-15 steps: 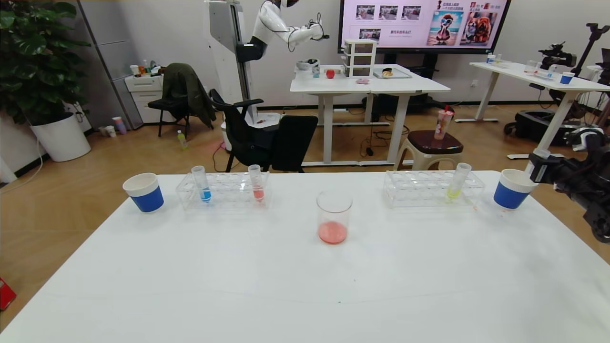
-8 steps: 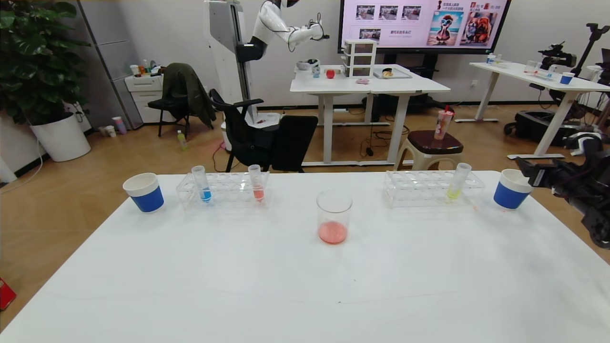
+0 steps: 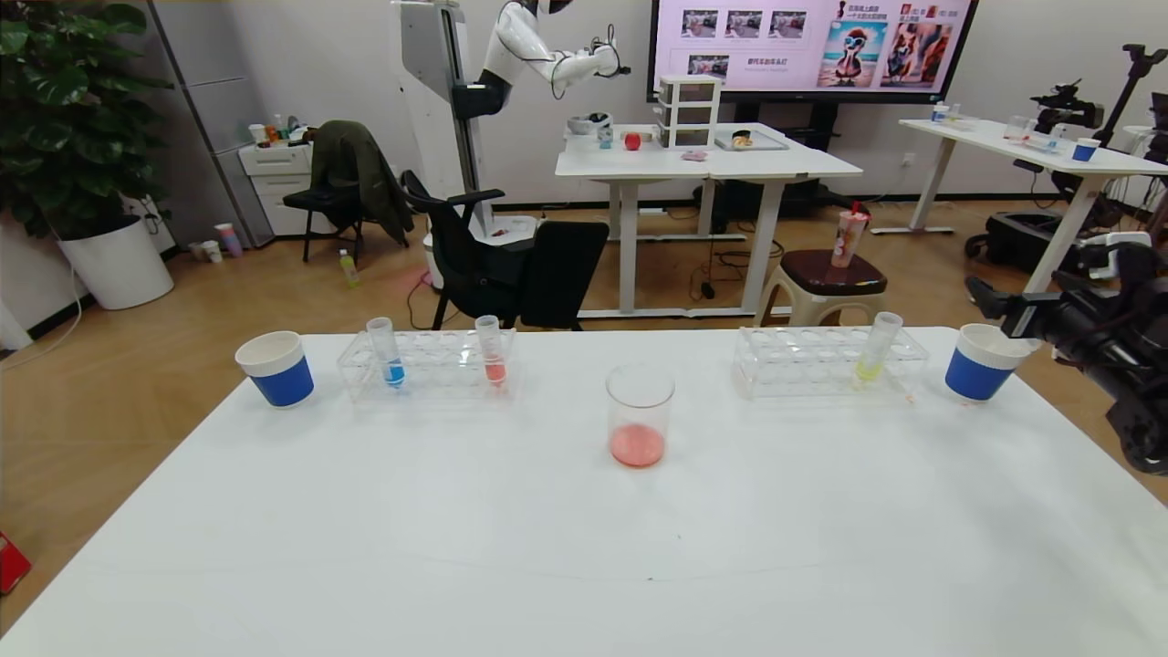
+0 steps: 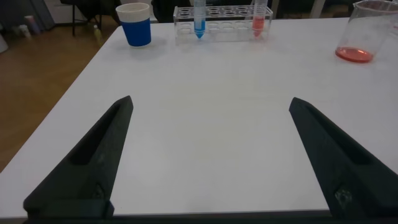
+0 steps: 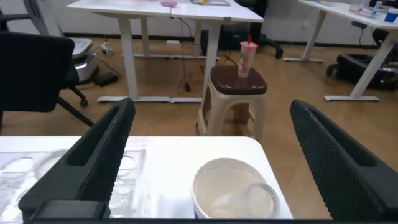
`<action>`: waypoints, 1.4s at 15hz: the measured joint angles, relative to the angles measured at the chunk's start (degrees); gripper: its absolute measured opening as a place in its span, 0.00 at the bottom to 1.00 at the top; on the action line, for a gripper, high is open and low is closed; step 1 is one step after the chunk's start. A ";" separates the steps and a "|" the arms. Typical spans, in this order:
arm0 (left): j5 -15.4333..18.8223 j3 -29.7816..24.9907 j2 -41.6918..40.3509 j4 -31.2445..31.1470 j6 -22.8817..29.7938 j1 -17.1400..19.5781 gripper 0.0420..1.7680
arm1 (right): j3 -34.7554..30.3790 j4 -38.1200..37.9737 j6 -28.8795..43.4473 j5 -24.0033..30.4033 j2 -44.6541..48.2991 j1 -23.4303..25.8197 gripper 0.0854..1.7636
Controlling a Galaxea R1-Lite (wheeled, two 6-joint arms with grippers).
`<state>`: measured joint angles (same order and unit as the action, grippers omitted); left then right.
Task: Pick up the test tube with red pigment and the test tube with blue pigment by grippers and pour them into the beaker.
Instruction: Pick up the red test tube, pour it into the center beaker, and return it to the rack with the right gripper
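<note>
Beaker (image 3: 640, 415) sits mid-bench with red liquid in the bottom. Blue tube (image 3: 386, 350) and red tube (image 3: 491, 349) stand upright in the rack (image 3: 429, 365) near the far-left edge. Right gripper (image 3: 996, 315) is spread wide, empty, just above the paper cup (image 3: 978, 362) at the far-right corner. Left gripper (image 4: 208, 155) is wide open over bare bench, touching nothing.

Wood floor (image 3: 137, 401), white desks (image 3: 703, 164) — wall screen (image 3: 812, 41)

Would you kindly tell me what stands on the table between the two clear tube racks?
Only the beaker, holding a little red liquid, stands between the left rack and the right rack, slightly nearer the robot. The head view shows this.
</note>
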<state>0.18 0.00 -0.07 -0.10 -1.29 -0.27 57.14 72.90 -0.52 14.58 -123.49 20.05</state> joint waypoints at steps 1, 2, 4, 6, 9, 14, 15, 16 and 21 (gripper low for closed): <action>0.00 0.00 0.00 0.00 0.00 0.00 0.99 | 0.05 -1.21 0.11 -0.28 1.48 -1.58 0.98; 0.00 0.00 0.00 0.00 0.00 0.00 0.99 | -0.06 -2.40 0.28 -0.56 3.16 -3.38 0.98; 0.00 0.00 0.00 0.00 -0.02 0.00 0.99 | -1.19 -4.40 0.43 -2.84 7.09 -8.12 0.98; 0.00 0.00 0.00 0.00 -0.02 0.00 0.99 | -2.89 -4.74 0.45 -6.92 10.53 -12.53 0.98; 0.00 0.00 0.00 0.00 -0.02 0.00 0.99 | -7.34 -4.82 0.41 -9.07 16.54 -16.58 0.98; 0.00 0.00 0.00 0.00 -0.02 0.00 0.99 | -16.40 -6.53 0.34 -9.31 32.91 -18.26 0.98; 0.00 0.00 0.00 0.00 -0.02 0.00 0.99 | -18.58 -7.69 0.34 -9.35 37.06 -18.30 0.98; 0.00 0.00 0.00 0.00 -0.02 0.00 0.99 | -20.94 -8.85 0.32 -9.33 41.44 -18.43 0.98; 0.00 0.00 0.00 0.00 -0.02 0.00 0.99 | -35.67 -12.00 -0.11 -9.40 64.10 -18.69 0.98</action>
<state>0.18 0.00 -0.07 -0.10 -1.32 -0.27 21.47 60.90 -0.63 5.18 -59.39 1.37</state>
